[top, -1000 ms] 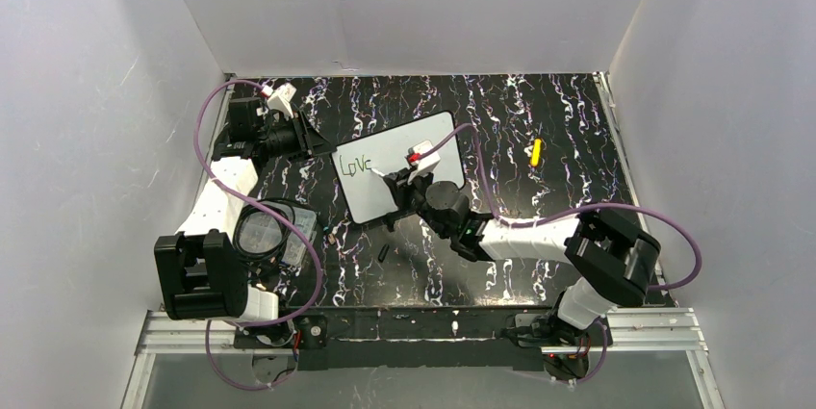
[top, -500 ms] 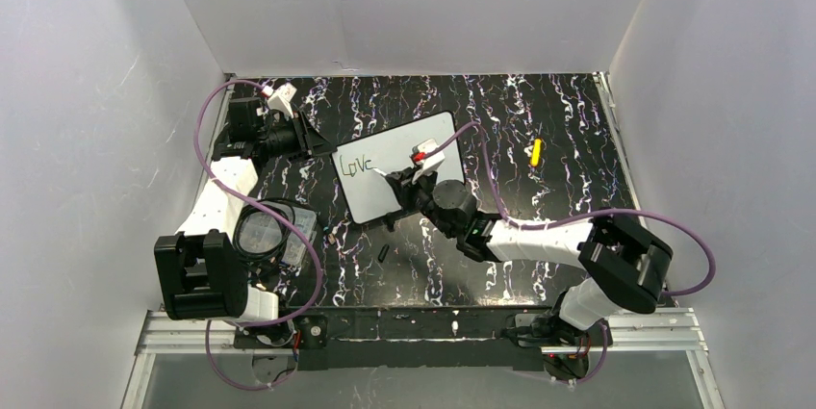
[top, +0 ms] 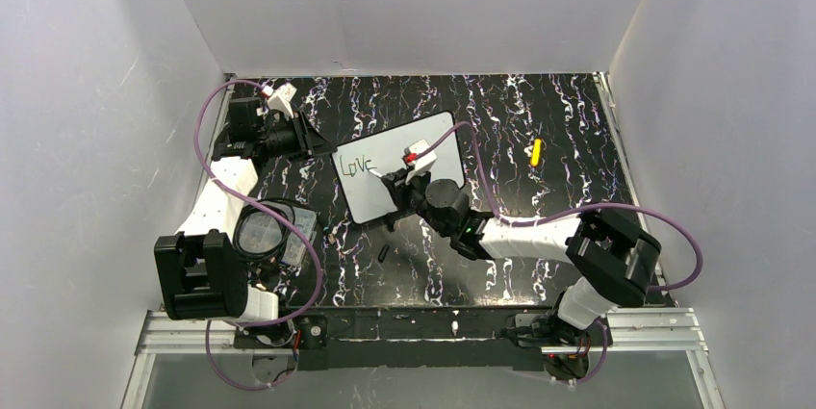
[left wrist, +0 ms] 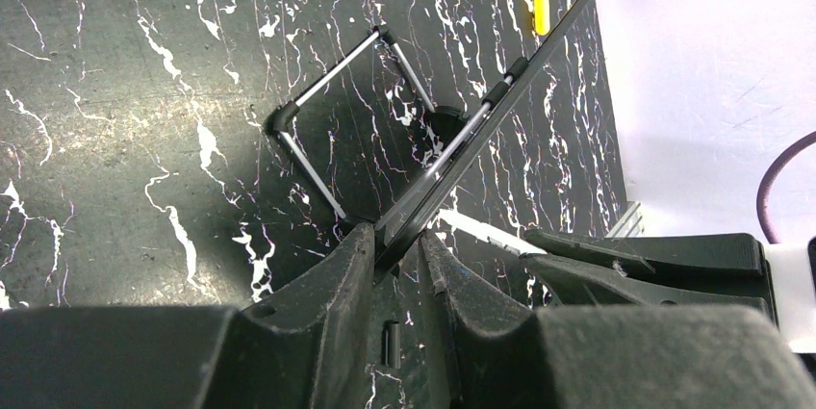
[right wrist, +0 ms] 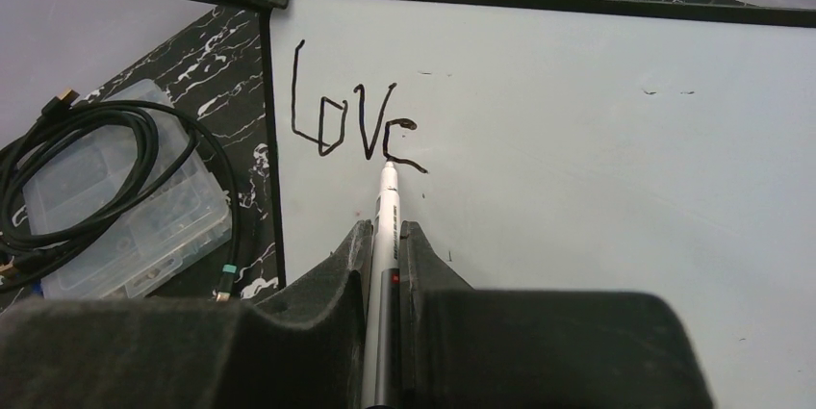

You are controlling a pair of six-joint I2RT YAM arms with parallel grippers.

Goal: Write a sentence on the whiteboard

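Observation:
The whiteboard (top: 428,132) stands tilted in the middle of the black marbled table, and "LOVe" (right wrist: 351,125) is written in black near its left edge. My right gripper (right wrist: 385,228) is shut on a white and silver pen (right wrist: 388,199); the pen's tip touches the whiteboard (right wrist: 597,140) just under the last letter. From above, the right gripper (top: 395,178) hovers over the board's middle. My left gripper (left wrist: 396,236) is shut on the whiteboard (left wrist: 481,120), which shows edge-on there. In the top view the left gripper (top: 322,144) sits at the board's left corner.
A clear plastic box (top: 300,234) with a coiled black cable (top: 258,234) lies at the near left. A small yellow item (top: 536,151) lies to the right of the board, and a small black cap (top: 383,253) in front of it. A wire stand (left wrist: 332,91) props the board from behind.
My right arm's elbow swung out to the right and came back; the pen moved a little left along the last letter. The left arm and the board stayed still.

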